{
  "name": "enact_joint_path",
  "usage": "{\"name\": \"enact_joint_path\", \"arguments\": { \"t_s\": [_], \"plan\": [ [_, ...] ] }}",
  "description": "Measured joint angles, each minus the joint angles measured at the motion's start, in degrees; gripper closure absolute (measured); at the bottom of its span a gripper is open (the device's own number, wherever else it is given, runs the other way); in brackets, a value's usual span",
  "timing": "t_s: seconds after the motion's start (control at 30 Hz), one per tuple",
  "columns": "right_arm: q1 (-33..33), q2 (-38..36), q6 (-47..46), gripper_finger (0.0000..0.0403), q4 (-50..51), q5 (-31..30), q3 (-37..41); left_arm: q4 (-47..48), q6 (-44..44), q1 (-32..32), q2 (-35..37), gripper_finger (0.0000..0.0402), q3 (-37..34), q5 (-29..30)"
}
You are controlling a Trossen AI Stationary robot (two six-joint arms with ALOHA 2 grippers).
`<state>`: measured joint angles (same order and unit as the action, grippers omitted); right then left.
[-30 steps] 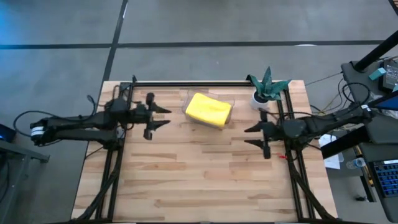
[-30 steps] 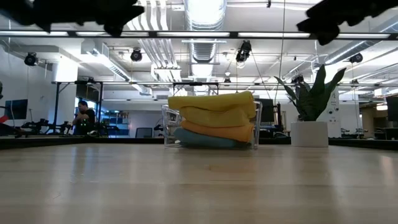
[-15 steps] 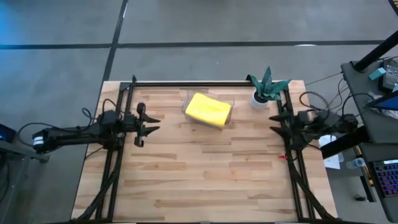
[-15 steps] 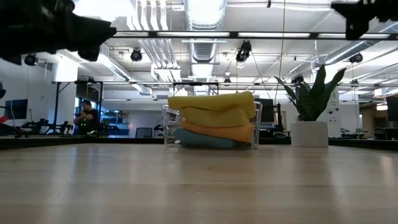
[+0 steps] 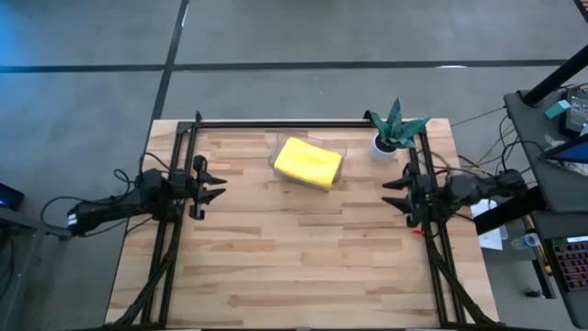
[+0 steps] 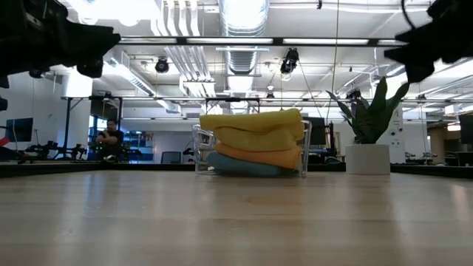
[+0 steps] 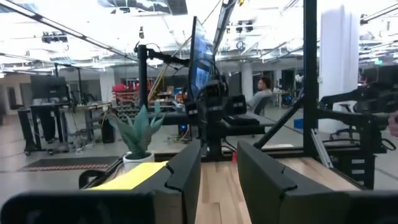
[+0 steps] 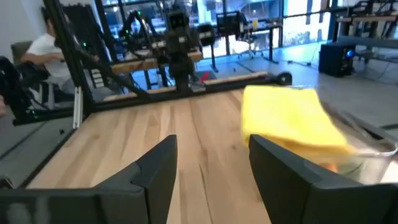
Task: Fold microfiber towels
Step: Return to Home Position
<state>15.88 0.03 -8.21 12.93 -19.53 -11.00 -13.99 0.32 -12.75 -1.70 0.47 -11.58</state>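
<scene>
Towels (image 5: 309, 162): sat stacked in clear tray (image 5: 278, 140), far middle of tabletop (image 5: 303, 248)
Left end effector (image 5: 219, 186): hung at left edge, fingers apart
Right end effector (image 5: 388, 191): hung at right edge, fingers apart

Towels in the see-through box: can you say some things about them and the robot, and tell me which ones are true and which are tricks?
1. A yellow towel lies on top of the stack in the clear tray. True.
2. The blue towel lies on top of the stack. False: it is at the bottom, under the orange towel.
3. The left end effector grips a towel. False: it is open and empty, near the left edge of the table.
4. The plant stands outside the tray, beside it. True.
5. The right end effector is open and holds nothing. True.
</scene>
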Motion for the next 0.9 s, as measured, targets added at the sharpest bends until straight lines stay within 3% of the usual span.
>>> {"name": "enact_joint_path", "arguments": {
  "t_s": [0.37,0.67,0.77,0.9],
  "plan": [
    [0.06,0.9,0.13,0.0214,-14.25,0.44,9.52,3.67,0.17,0.0,-1.11,0.0314,-0.07,-0.21],
    [0.09,1.32,1.36,0.0215,-15.36,0.26,10.0,8.34,0.03,0.02,-0.31,0.0314,-0.13,-1.82],
    [0.09,1.88,1.79,0.0233,-15.3,0.26,10.02,8.66,0.51,0.02,-0.32,0.0314,-0.13,-1.87],
    [0.09,2.47,2.82,0.0297,-15.21,0.26,10.05,8.62,2.36,0.02,0.42,0.0314,-0.15,-1.89]
  ]
}}
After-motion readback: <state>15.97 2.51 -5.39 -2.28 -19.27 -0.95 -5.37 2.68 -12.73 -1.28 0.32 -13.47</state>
